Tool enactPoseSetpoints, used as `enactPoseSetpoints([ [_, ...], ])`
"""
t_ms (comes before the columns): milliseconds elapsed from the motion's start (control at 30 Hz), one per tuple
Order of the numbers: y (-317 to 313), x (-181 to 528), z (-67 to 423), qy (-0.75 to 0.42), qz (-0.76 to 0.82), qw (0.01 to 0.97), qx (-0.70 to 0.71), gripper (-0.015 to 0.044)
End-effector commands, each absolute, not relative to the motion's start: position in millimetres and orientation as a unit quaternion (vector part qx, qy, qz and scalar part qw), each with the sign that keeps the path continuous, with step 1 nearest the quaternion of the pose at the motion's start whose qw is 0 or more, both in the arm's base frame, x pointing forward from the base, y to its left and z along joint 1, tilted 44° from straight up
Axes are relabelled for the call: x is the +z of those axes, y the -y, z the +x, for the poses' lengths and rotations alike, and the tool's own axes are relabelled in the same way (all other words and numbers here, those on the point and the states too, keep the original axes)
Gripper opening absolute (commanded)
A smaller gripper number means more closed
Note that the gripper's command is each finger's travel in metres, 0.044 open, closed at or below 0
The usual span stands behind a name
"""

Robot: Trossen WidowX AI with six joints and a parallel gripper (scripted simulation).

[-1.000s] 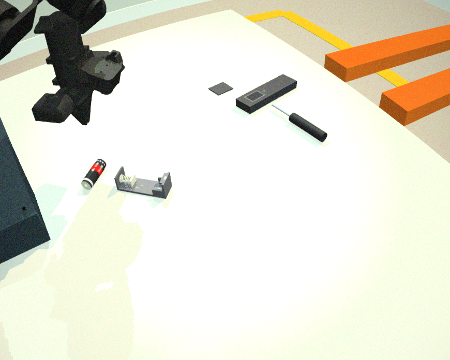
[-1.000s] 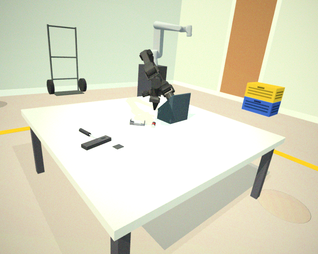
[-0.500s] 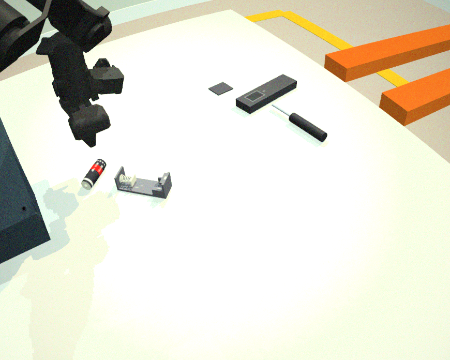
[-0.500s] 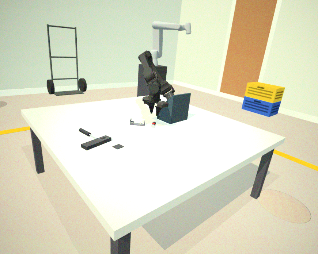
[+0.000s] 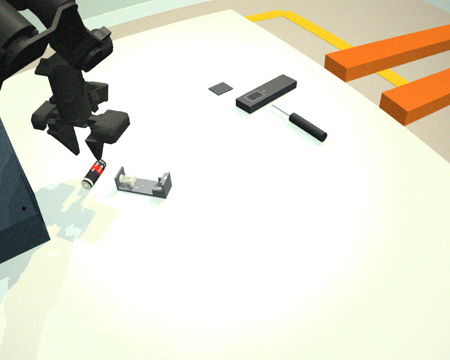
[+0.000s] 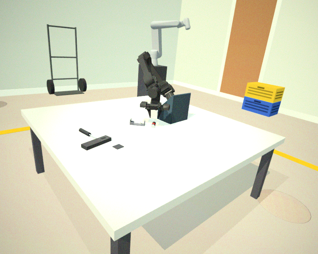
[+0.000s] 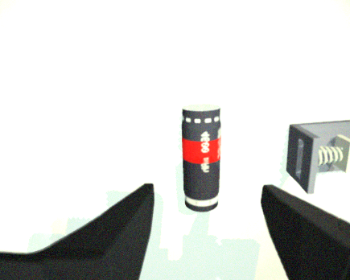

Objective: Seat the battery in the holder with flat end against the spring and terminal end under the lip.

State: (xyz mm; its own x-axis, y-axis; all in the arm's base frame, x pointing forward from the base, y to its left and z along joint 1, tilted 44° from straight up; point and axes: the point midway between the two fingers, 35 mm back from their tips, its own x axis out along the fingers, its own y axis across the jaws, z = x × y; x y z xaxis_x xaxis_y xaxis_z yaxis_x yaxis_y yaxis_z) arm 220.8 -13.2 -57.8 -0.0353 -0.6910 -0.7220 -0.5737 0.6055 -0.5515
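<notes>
The battery [image 5: 94, 174] [image 6: 153, 124] [image 7: 201, 157], black with a red band, lies on its side on the white table, left of the holder and apart from it. The grey holder [image 5: 143, 185] [image 6: 137, 122] [image 7: 306, 161] is empty; its spring end faces the battery and its lip end is on the far side. My gripper [image 5: 87, 154] [image 6: 153, 116] [image 7: 207, 189] is open and hangs just above the battery's far end. In the wrist view its two fingertips stand left and right of the battery's near end without touching it.
The arm's dark blue base block [image 5: 8, 209] [image 6: 177, 107] stands just left of the battery. Farther off lie a black bar-shaped device [image 5: 266, 92] [image 6: 96, 142], a screwdriver [image 5: 308, 126] [image 6: 84, 131] and a small dark square plate [image 5: 220, 88] [image 6: 118, 146].
</notes>
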Motion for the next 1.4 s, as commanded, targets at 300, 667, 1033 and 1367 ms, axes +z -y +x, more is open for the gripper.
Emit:
enactPoseSetpoints([
  [300,22.3,-66.6,219.9,-0.718,-0.452,0.527,-0.042,0.0238],
  [667,34.6,-79.5,219.4,-0.718,-0.451,0.528,-0.042,0.0238],
  [1033,47.8,-91.8,217.7,-0.718,-0.452,0.527,-0.043,0.0238],
  [1367,50.8,-94.5,217.2,-0.718,-0.453,0.526,-0.043,0.0100],
])
